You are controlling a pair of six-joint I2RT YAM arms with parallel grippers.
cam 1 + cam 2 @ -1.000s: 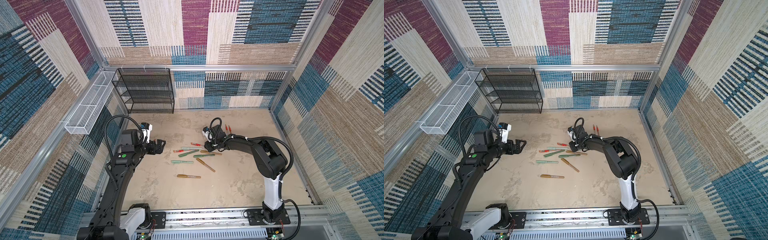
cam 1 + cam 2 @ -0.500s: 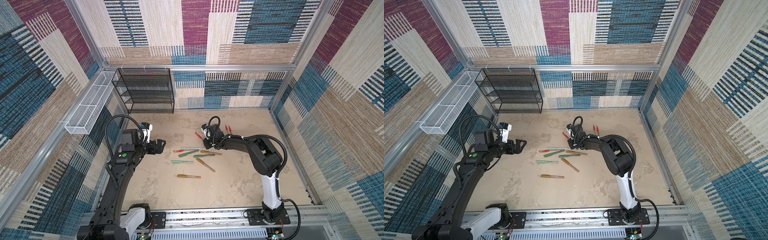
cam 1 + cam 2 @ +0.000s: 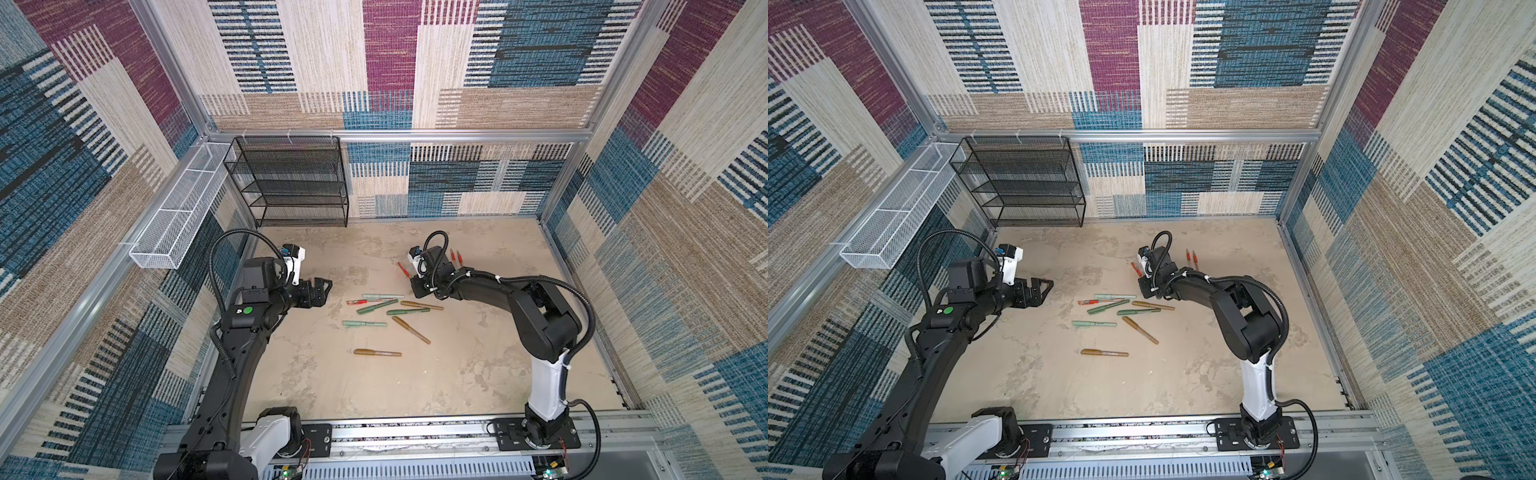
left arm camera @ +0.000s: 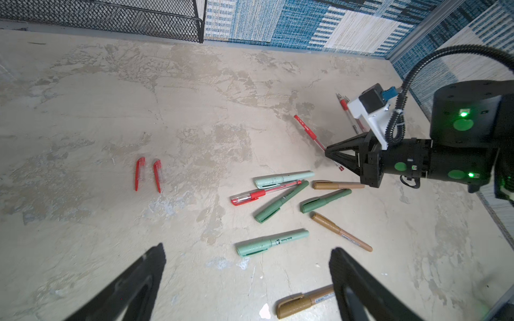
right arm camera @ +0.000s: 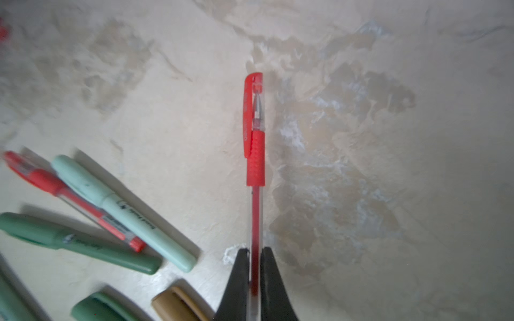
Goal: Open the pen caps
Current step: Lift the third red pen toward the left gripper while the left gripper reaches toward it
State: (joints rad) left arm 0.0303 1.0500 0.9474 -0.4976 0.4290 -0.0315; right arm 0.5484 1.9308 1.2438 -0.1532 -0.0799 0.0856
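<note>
My right gripper (image 5: 255, 257) is shut on the clear barrel of a red pen (image 5: 255, 166). The pen's red cap (image 5: 251, 111) is still on its far end. In both top views this pen (image 3: 402, 269) (image 3: 1135, 268) sticks out toward the back left from under the right wrist. More capped pens lie in a loose cluster: mint (image 3: 382, 296), dark green (image 3: 376, 306), bronze (image 3: 411, 330) and another red one (image 4: 264, 192). Two loose red caps (image 4: 140, 172) lie apart from it. My left gripper (image 3: 324, 286) (image 4: 247, 261) stands open, left of the cluster, holding nothing.
Two uncapped red pens (image 3: 456, 256) lie behind the right wrist. A black mesh shelf (image 3: 291, 183) stands at the back left, and a white wire basket (image 3: 178, 216) hangs on the left wall. A single bronze pen (image 3: 376, 353) lies nearer the front.
The right gripper has shut on the red pen and swung it away from the cluster toward the back left. The left arm has not moved.
</note>
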